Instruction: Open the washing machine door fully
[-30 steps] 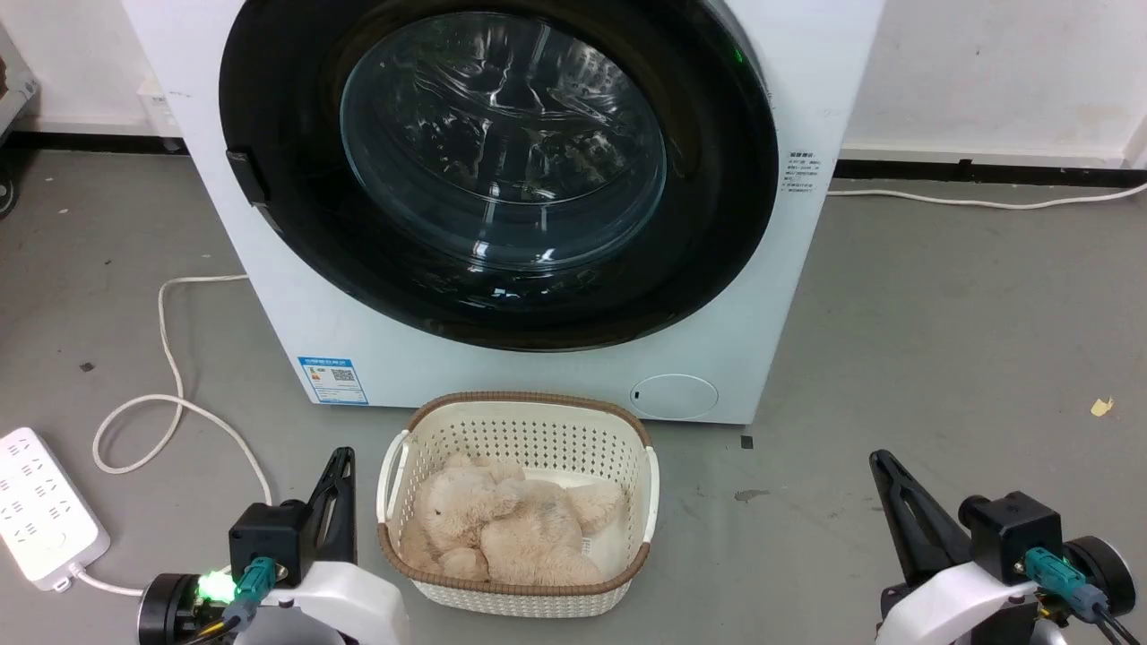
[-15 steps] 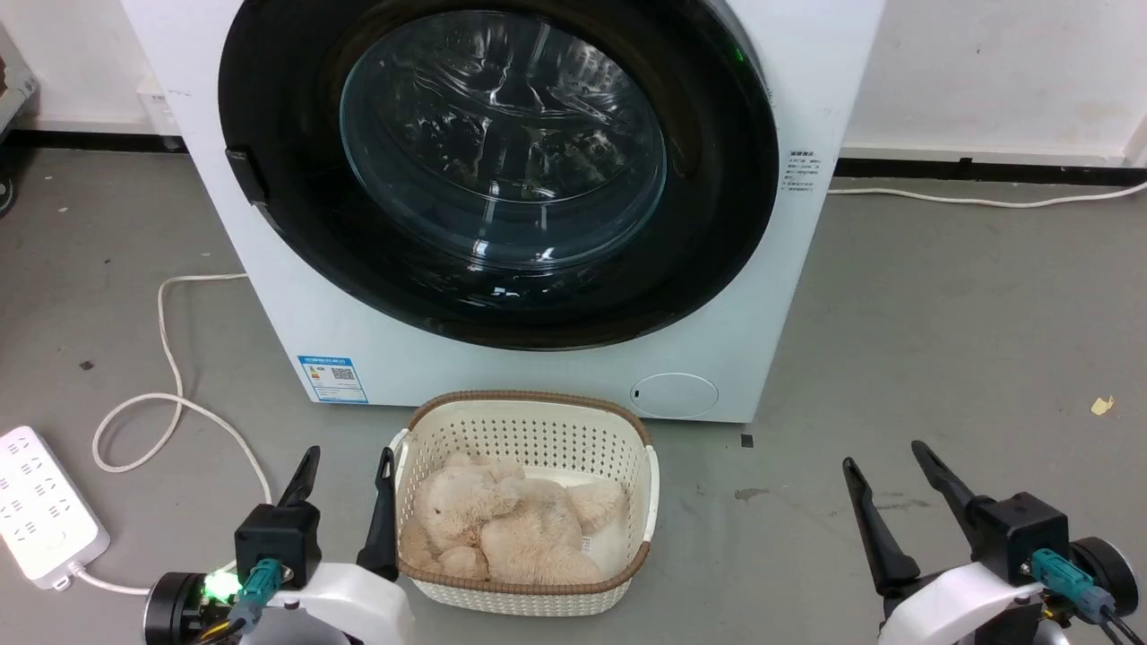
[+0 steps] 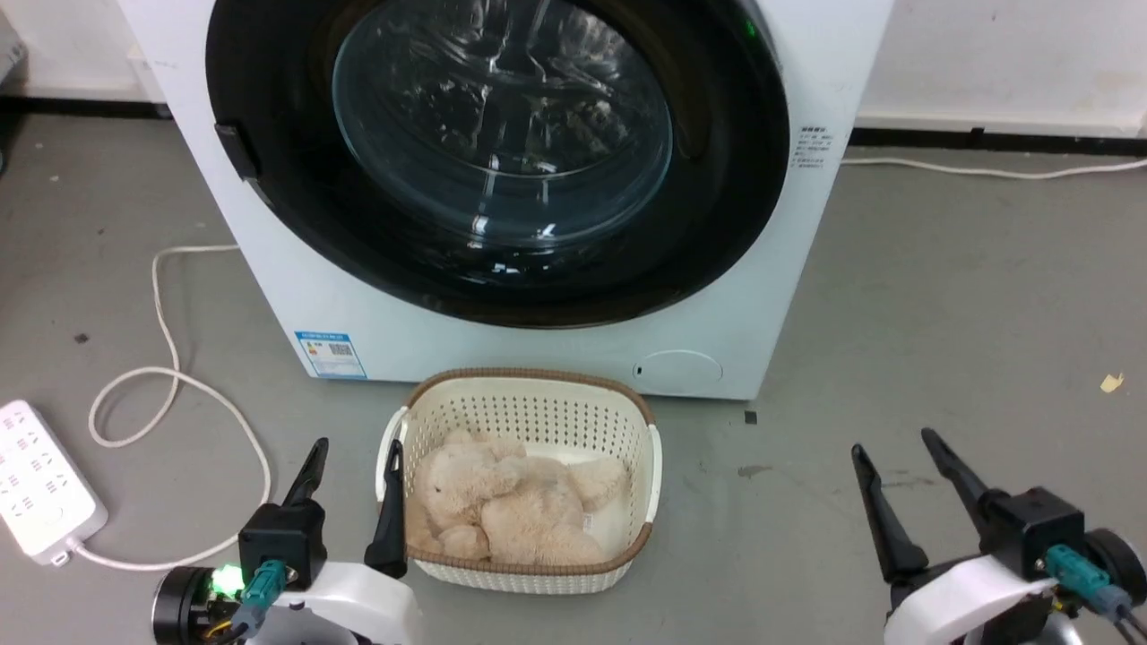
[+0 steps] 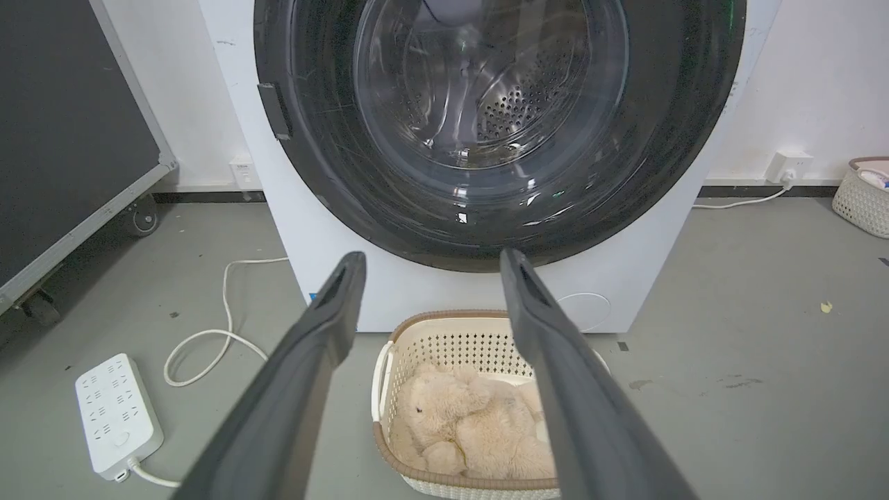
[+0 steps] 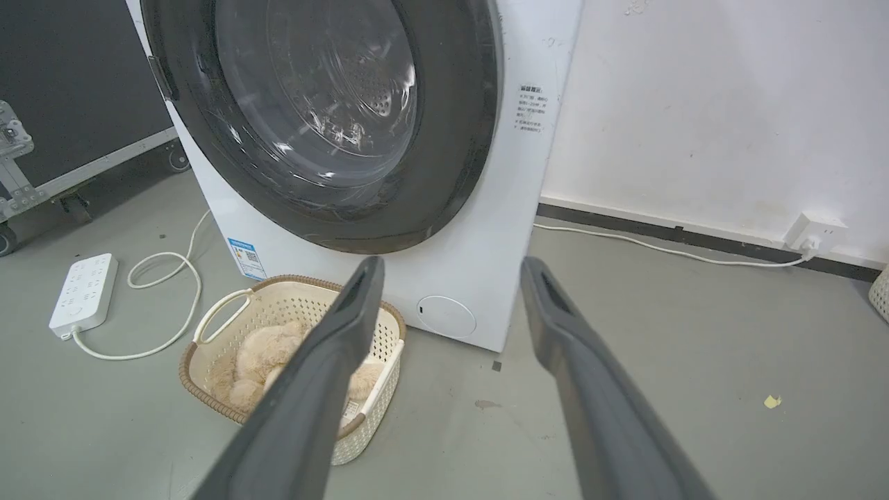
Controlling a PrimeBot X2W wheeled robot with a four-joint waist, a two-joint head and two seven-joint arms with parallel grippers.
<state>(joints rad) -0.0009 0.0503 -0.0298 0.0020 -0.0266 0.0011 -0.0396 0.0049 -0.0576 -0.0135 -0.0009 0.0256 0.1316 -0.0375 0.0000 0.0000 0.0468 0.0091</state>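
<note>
The white washing machine (image 3: 502,345) stands straight ahead on the floor. Its door (image 3: 717,179), a big glossy black disc with a bulging glass centre, lies shut flat against the front, with a small dark handle tab (image 3: 235,150) at its left edge. The same door (image 4: 333,139) fills the top of the left wrist view and the door (image 5: 458,104) shows upper left in the right wrist view. My left gripper (image 3: 354,457) hangs open at lower left, beside the basket, holding nothing. My right gripper (image 3: 896,445) is open at lower right over bare floor.
A cream basket (image 3: 529,394) holding a beige plush toy (image 3: 511,511) sits right in front of the machine. A white power strip (image 3: 40,497) and looped cable (image 3: 170,358) lie on the left floor. A black wheeled case (image 4: 69,139) stands far left.
Both grippers went from shut to open. The head camera has tilted a little, so the whole scene sits slightly higher in the picture.
</note>
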